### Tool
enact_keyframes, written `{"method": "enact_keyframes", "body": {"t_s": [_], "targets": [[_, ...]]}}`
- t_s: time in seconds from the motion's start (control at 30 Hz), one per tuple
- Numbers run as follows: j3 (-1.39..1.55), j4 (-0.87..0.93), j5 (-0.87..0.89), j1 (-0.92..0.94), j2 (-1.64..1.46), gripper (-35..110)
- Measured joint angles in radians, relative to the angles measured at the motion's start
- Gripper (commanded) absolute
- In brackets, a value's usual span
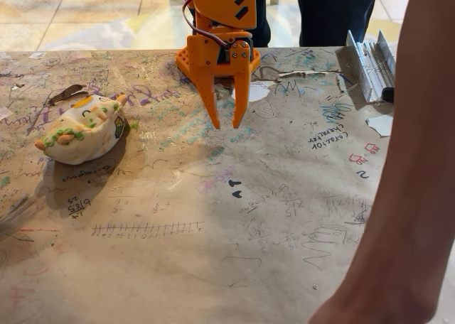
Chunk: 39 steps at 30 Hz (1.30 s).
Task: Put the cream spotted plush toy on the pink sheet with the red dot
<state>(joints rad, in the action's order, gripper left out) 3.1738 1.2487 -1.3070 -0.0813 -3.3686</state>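
Orange tool (227,122) spread, empty, right of cream spotted plush toy (80,128); table (213,253) scribbles w/ "15".

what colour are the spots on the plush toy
Green and orange spots on a cream-white body, seen in the fixed view on the cream spotted plush toy lying at the table's left.
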Motion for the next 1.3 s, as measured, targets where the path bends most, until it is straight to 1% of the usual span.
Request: {"method": "enact_keyframes", "body": {"t_s": [0.43,0.67,1.3], "targets": [[0.000,0.000,0.000,0.002,0.000,7],[0.000,0.000,0.000,0.041,0.000,7],[0.000,0.000,0.000,0.040,0.000,7]]}}
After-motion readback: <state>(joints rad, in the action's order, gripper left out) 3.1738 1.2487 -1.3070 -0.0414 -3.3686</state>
